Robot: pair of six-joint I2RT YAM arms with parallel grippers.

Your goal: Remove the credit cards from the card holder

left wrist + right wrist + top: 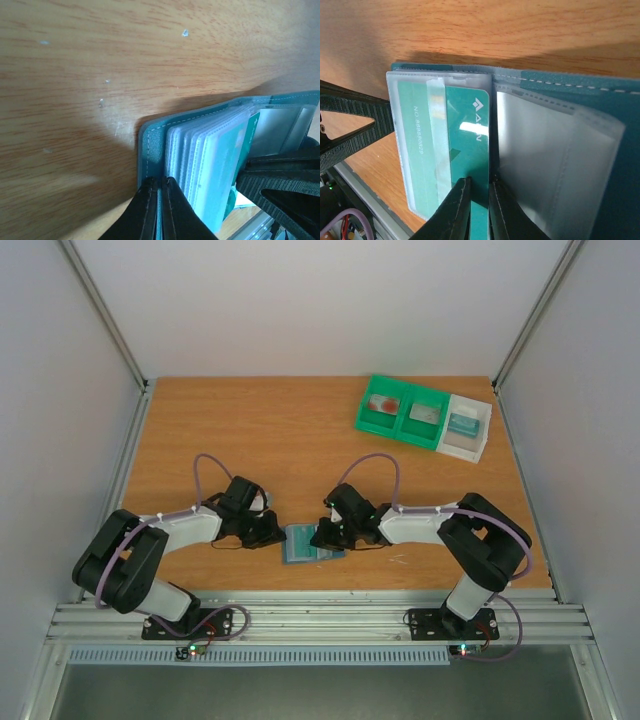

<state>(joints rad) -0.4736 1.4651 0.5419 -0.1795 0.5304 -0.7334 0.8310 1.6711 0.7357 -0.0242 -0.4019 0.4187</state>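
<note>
The blue-grey card holder (305,543) lies open on the table's near edge, between both grippers. My left gripper (278,536) is shut on the edge of its cover (152,145), with the fingertips (160,182) pressed on the thin flap beside a fan of clear sleeves (210,160). My right gripper (322,537) is shut on a teal card (467,135) with a white logo; the fingertips (481,185) pinch its right edge. That card overlaps a clear sleeve (415,145) with a number showing through it. A reddish credit card (384,403) lies in the green tray.
A green two-compartment tray (395,432) stands at the back right with a grey piece (426,413) in its right half. A white tray (480,430) beside it holds a teal piece (463,423). A metal rail (320,615) runs just in front of the card holder's near side.
</note>
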